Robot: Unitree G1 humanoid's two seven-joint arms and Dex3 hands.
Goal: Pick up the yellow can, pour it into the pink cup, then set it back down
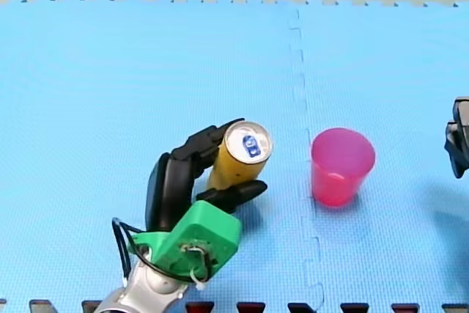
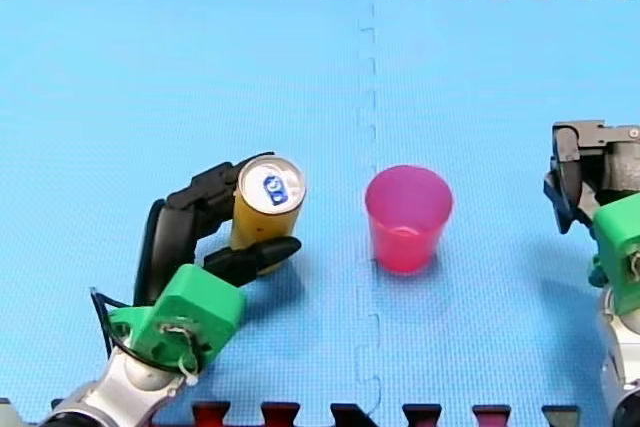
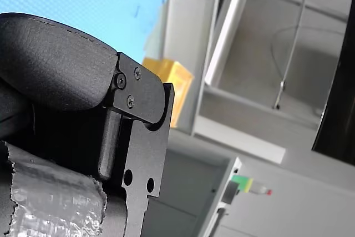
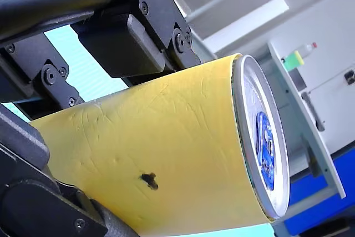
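gripping the yellow can (image 1: 238,165) with the left hand (image 1: 176,181), at roughly 7 o'clock in the head views. closed round the can body: fingers (image 1: 209,139) across its 10 o'clock side, thumb (image 1: 236,194) pressed on its 6 o'clock side. holding it tilted, with the silver, blue-tabbed top leaning toward about 1 o'clock. can't tell whether lifted off the blue foam mat (image 1: 110,71) or touching it. same grip seen up close in the second wrist view, with black finger links clamped on the yellow wall from both sides. seeing a green wrist mount (image 1: 196,238) at 6 o'clock of that hand.

found the pink cup (image 1: 342,166) upright, mouth up, at 3 o'clock of the can, near but apart, no contact. sitting just on the 3 o'clock side of the mat seam (image 1: 299,71). can't tell what's inside.

spotted the right hand (image 2: 588,172) at the 3 o'clock edge of the head views, well apart from the cup, holding nothing. open or closed: can't tell.
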